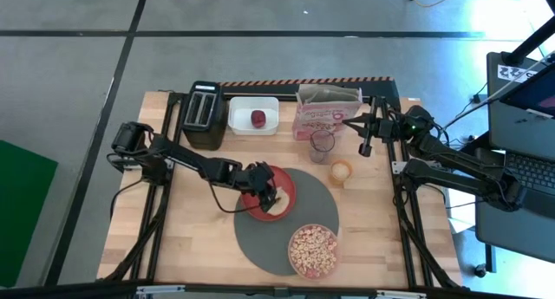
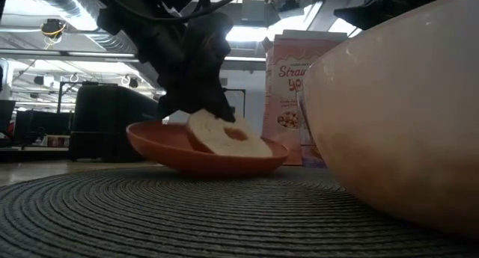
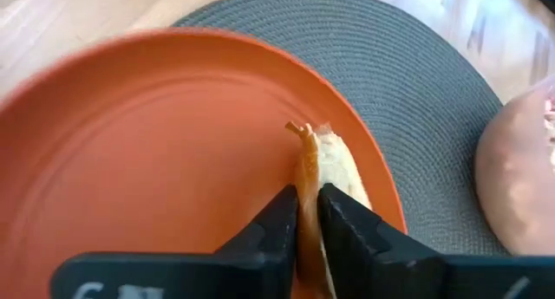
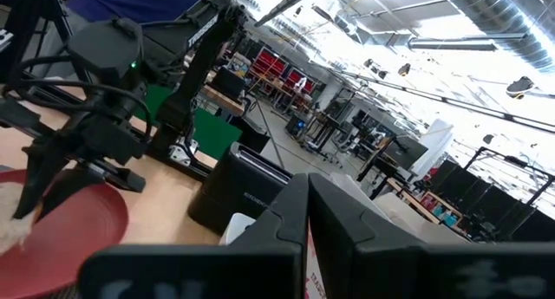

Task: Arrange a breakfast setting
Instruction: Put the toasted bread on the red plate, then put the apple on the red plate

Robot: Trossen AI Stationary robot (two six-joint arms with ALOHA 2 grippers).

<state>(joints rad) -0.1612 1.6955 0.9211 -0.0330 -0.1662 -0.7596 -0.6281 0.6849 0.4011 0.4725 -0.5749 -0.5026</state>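
Over the red plate (image 1: 279, 191), the left tool (image 3: 308, 214) pinches the round toast (image 2: 224, 135) on edge, its lower rim resting in the plate on the grey mat (image 1: 260, 238). The right tool (image 1: 365, 143) hangs clenched and empty near the cereal box (image 1: 325, 113).

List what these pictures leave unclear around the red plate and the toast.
- High view: the toast's lie on the red plate is covered by the left hand.
- Left wrist view: the toast shows edge-on; the fingers cover its lower part.
- Low view: the pink bowl blocks everything to the right.
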